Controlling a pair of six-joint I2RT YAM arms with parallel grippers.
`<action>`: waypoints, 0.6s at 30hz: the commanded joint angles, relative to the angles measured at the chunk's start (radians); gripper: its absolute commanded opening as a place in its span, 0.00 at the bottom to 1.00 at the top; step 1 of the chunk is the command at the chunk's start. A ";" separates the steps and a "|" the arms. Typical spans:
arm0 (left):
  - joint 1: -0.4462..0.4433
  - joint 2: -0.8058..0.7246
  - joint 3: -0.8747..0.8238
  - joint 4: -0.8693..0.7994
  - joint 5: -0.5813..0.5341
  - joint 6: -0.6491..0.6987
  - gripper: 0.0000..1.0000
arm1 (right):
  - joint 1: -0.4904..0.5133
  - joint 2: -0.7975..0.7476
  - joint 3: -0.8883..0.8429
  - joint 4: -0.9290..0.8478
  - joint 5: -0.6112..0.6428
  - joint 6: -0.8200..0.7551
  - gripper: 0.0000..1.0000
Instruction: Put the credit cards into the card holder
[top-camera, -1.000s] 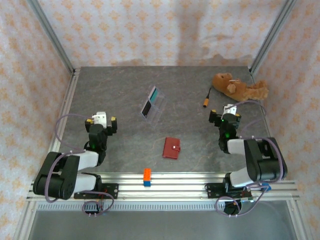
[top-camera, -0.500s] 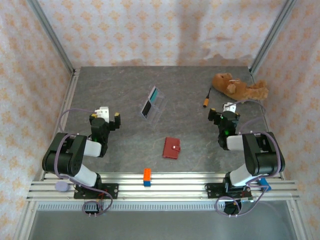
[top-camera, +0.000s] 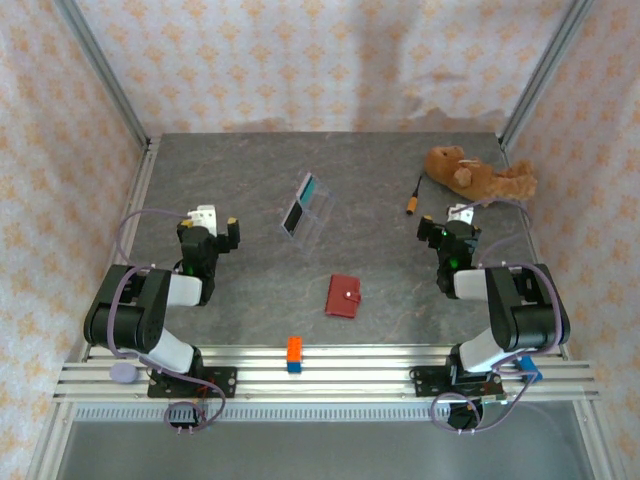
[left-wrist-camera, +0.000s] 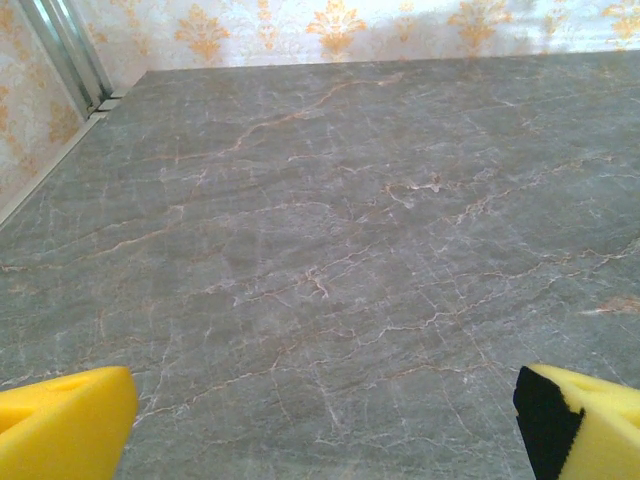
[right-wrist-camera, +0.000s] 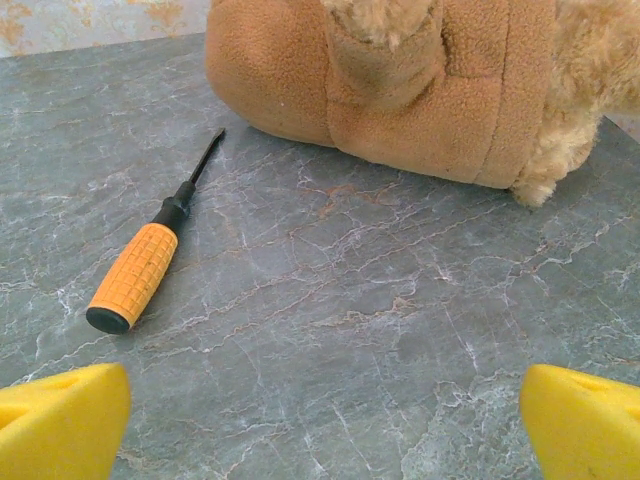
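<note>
The card holder (top-camera: 343, 296), a small red wallet, lies shut on the grey table (top-camera: 400, 290) between the two arms. The credit cards stand in a clear tray (top-camera: 318, 222) further back: a teal one (top-camera: 310, 187) and a dark one with white parts (top-camera: 293, 215). My left gripper (top-camera: 210, 223) is left of the tray and apart from it, open, its yellow fingertips (left-wrist-camera: 60, 425) wide over bare table. My right gripper (top-camera: 449, 226) is at the right side, open too, its fingertips (right-wrist-camera: 585, 420) spread with nothing between them.
A brown plush toy (top-camera: 478, 172) (right-wrist-camera: 400, 80) lies at the back right. An orange-handled screwdriver (top-camera: 413, 198) (right-wrist-camera: 135, 275) lies just ahead of the right gripper. An orange and blue brick (top-camera: 295, 354) sits on the front rail. Patterned walls close off the sides and back.
The right gripper has hardly moved, and the left gripper has shifted slightly toward the back of the table. Both stay open. Wallet and cards have not moved.
</note>
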 joint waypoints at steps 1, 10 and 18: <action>0.008 -0.005 0.024 -0.026 -0.043 -0.022 1.00 | -0.006 0.002 0.012 -0.002 0.023 0.014 0.99; 0.008 -0.004 0.023 -0.022 -0.044 -0.022 1.00 | -0.006 0.004 0.017 -0.007 0.018 0.013 0.99; 0.008 -0.004 0.022 -0.020 -0.044 -0.022 1.00 | -0.006 0.002 0.014 -0.004 0.020 0.012 0.99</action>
